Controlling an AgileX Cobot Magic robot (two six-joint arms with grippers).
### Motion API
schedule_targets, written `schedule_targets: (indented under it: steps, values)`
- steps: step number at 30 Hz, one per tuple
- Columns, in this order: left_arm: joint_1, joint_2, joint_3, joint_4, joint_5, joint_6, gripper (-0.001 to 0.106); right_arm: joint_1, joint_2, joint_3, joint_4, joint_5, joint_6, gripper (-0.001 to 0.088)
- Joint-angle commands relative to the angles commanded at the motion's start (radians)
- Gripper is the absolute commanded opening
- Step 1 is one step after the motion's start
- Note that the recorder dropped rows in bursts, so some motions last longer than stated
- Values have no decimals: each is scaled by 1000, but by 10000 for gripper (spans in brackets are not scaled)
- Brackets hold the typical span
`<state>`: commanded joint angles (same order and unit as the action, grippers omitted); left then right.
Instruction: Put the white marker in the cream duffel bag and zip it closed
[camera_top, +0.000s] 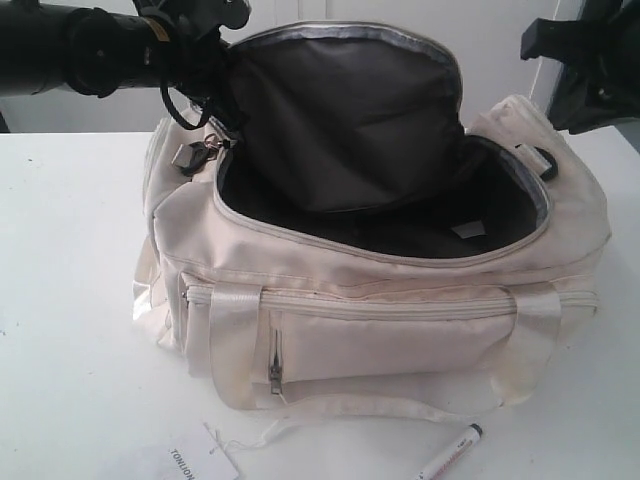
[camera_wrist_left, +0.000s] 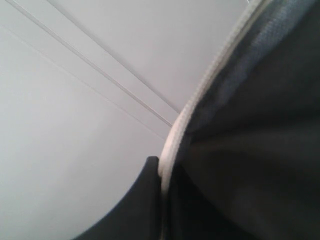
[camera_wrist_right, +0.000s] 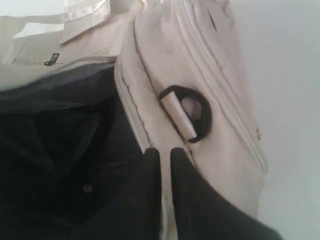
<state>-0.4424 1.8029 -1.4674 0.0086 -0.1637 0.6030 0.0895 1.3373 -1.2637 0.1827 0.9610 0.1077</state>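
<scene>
At the far left of the bag (camera_top: 400, 340), the left gripper (camera_wrist_left: 156, 170) sits against the raised flap (camera_top: 350, 100); it is shut. The bag gapes open on the worktop (camera_top: 70, 300). The marker (camera_top: 452, 452) lies on the worktop just near of the bag, right of centre. The right gripper (camera_wrist_right: 166, 155), pressed nearly together, is at the bag's right-end rim.

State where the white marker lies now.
In the exterior view the white marker lies on the table, bottom right of centre, before the cream duffel bag, right of the paper tag.
</scene>
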Motion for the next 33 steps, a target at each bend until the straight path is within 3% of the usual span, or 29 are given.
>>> schedule_targets:
  steps: [7,17,33]
  values:
    - [0,0,0,0,0,0,0,14,-116,114,0,2,-19,31]
    - [0,0,0,0,0,0,0,108,-273,237,0,34,-45,31]
    - [0,0,0,0,0,0,0,263,-370,289,0,142,-129,31]
